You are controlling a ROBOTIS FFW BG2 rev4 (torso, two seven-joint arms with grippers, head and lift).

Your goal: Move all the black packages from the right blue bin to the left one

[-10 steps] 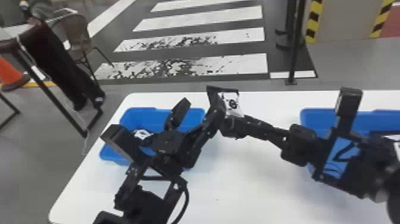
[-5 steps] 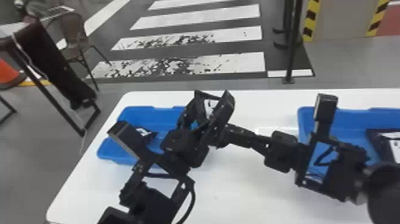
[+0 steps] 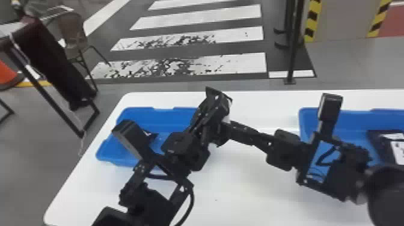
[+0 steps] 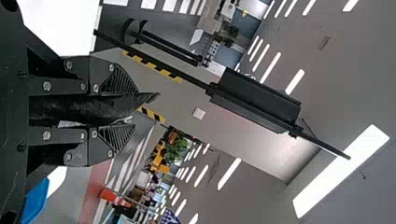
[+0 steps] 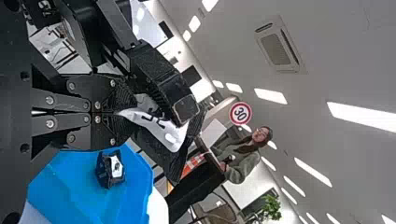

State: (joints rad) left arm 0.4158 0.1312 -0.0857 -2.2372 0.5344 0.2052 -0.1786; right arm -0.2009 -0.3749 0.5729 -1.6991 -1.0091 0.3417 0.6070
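I saw a chair (image 3: 72, 39), an orange cone (image 3: 5, 72) and fat white stripes (image 3: 246, 63) on the floor (image 3: 354, 63) near a black pole (image 3: 293, 54). I saw a round red-rimmed sign (image 5: 240, 114) and a green plant (image 5: 271, 208).

A round white sign (image 5: 240, 113) with a red rim reads 30.

In the head view, the fingers of the left end effector (image 3: 212, 109) are no longer spread wide, but closed around the raised black package (image 3: 212, 92). The right arm (image 3: 285, 150) is now slightly more to the left, and the package's white face is mostly hidden.
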